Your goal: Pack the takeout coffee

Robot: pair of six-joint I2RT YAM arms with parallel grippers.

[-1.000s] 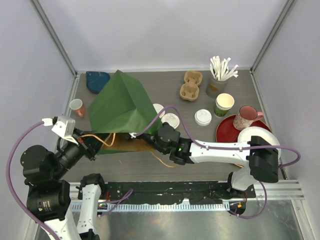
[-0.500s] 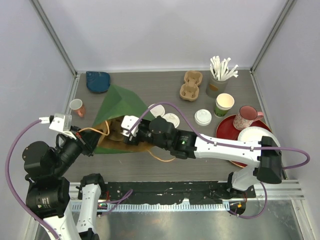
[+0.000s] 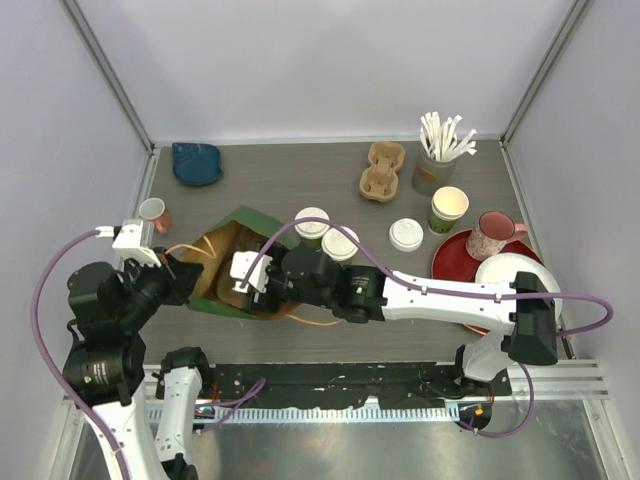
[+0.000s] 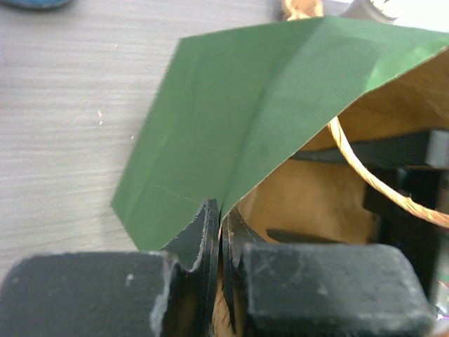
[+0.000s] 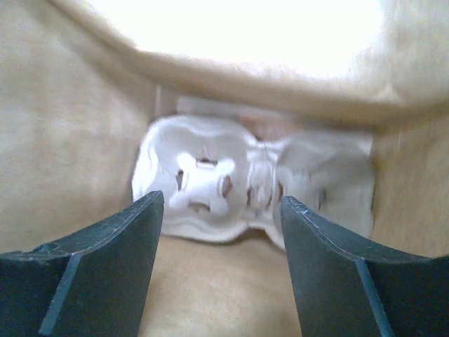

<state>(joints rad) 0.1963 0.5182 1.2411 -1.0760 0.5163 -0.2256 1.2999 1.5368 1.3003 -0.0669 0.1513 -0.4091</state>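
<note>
Two takeout coffee cups, dark green with white lids, stand side by side behind the bag, one (image 3: 312,225) to the left of the other (image 3: 340,243). A green paper bag (image 3: 243,225) is held tilted, brown inside, its mouth facing up. My left gripper (image 4: 221,210) is shut on the bag's green edge (image 4: 238,105). My right gripper (image 5: 221,203) is open, reaching into the bag's mouth (image 3: 245,280). A pale pulp cup carrier (image 5: 231,186) sits at the bag's far end, beyond the jaws.
A third white lid (image 3: 406,234), a stack of lidless green cups (image 3: 449,210), a pink mug (image 3: 490,235), a red plate (image 3: 450,262) and a white plate (image 3: 510,272) are at right. A brown carrier (image 3: 382,170), stirrers (image 3: 437,150), a blue object (image 3: 195,163) and a small cup (image 3: 152,213) lie further back.
The bag has tipped from facing the near edge to facing up with its mouth spread. My right gripper has moved down into the mouth. Both lidded cups now show behind the bag.
</note>
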